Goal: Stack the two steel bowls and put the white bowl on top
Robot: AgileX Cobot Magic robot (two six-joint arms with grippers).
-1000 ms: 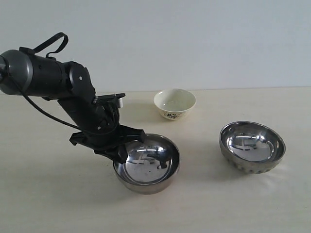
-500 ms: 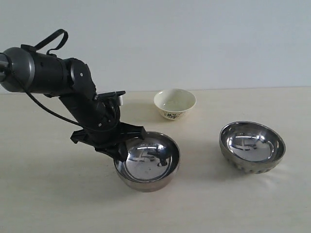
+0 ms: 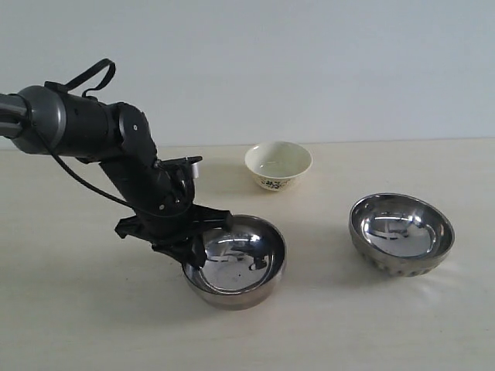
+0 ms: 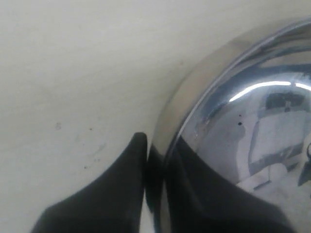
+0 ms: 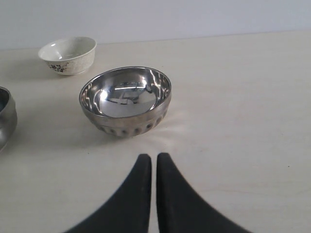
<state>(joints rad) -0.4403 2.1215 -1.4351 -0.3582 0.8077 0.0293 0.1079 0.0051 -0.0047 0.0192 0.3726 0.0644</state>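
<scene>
The smooth steel bowl (image 3: 241,264) stands on the table at centre left. My left gripper (image 3: 197,246) is opening to let go of its left rim, one finger inside and one outside. In the left wrist view the black fingers (image 4: 121,189) straddle that rim of the steel bowl (image 4: 243,126). The ribbed steel bowl (image 3: 401,233) stands alone at the right, and the white bowl (image 3: 278,164) with its dark floral pattern sits behind, in the middle. The right wrist view has my right gripper (image 5: 153,158) shut and empty above the table, short of the ribbed bowl (image 5: 125,99), with the white bowl (image 5: 68,55) beyond.
All three bowls rest on a pale wooden table (image 3: 77,325) in front of a plain light wall. The left arm's black body (image 3: 85,127) reaches in from the left edge. The smooth bowl's side (image 5: 6,119) shows at the edge of the right wrist view.
The left arm's elbow and wrist have shifted slightly right and lower while the gripper stays at the smooth bowl's rim. The bowl has hardly moved. The other bowls are unchanged.
</scene>
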